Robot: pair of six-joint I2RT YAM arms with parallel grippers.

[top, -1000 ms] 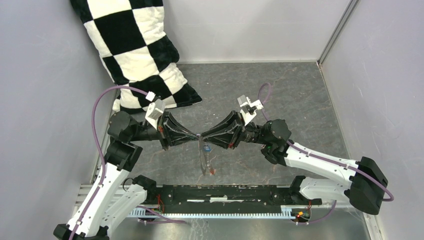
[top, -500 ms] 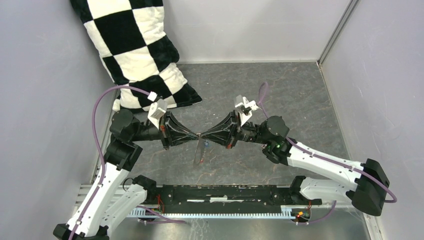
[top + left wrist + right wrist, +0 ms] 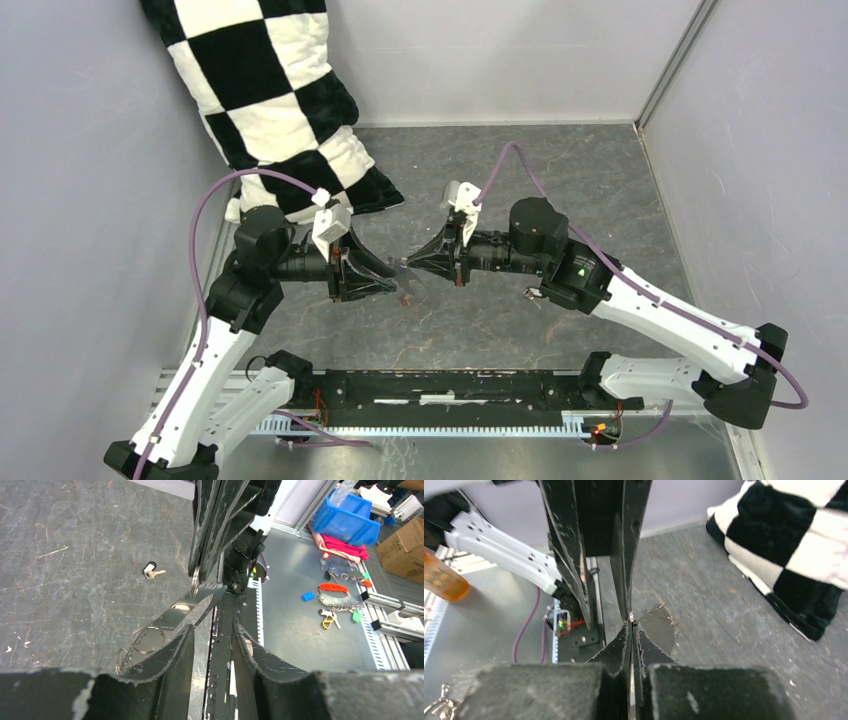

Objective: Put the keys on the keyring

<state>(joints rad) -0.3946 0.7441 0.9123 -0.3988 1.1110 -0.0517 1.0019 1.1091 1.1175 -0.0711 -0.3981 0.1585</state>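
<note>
Hanging from the right gripper (image 3: 196, 577), the keyring (image 3: 172, 614) is a thin metal hoop pinched at its upper edge. Those fingers are pressed together on the wire, and the right wrist view shows only a sliver of metal between them. The left gripper (image 3: 214, 630) faces it tip to tip with its fingers apart. The hoop runs just beside one finger and is not gripped. One pale metal key (image 3: 150, 571) with a black-and-white tag lies on the grey table (image 3: 600, 180), well apart from the hoop. A checkered pillow (image 3: 270, 100) leans in the far left corner.
</note>
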